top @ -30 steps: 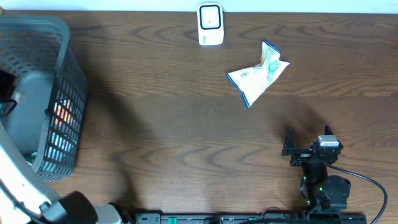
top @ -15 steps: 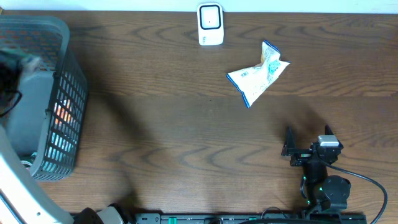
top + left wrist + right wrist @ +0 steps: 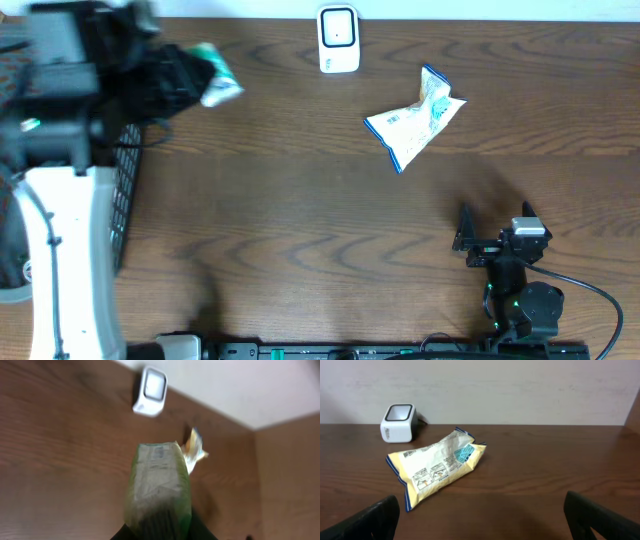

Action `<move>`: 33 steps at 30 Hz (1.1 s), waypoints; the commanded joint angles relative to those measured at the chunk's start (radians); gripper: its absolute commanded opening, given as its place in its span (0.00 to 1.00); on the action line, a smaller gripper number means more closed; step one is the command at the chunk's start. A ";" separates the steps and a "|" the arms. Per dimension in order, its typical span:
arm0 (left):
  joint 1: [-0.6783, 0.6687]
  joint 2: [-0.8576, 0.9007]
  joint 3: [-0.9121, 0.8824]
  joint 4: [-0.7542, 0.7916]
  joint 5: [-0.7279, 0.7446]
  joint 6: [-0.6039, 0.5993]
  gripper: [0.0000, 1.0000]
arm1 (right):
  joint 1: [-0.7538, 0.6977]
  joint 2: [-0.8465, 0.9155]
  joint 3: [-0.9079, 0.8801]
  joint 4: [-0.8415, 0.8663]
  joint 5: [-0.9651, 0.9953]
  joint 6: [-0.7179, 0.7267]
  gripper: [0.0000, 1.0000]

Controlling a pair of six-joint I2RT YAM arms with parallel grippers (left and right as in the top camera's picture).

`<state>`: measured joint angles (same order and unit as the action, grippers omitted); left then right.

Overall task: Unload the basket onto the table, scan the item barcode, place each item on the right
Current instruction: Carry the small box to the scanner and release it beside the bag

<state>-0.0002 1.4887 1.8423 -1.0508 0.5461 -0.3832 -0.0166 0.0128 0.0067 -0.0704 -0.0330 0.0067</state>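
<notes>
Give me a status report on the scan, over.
Left gripper shut on green packet, held up short of scanner. Right gripper open, parked. Yellow packet lies right of scanner, path clear.

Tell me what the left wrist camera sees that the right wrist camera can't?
Only the left wrist view shows the green packet, pinched in the left gripper. Only the right wrist view shows the right gripper, open and holding nothing. Both show the white scanner, the yellow packet lying on the brown table, and the pale wall behind.
</notes>
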 commanded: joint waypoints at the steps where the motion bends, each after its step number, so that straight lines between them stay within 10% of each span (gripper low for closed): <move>1: -0.136 0.083 0.011 -0.001 -0.142 0.042 0.08 | -0.005 -0.003 -0.001 -0.004 -0.003 0.003 0.99; 33: -0.588 0.823 0.011 0.562 -0.270 -0.202 0.08 | -0.005 -0.003 -0.001 -0.004 -0.003 0.003 0.99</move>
<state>-0.5739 2.3009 1.8423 -0.5362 0.2817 -0.5735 -0.0166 0.0128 0.0067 -0.0704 -0.0330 0.0067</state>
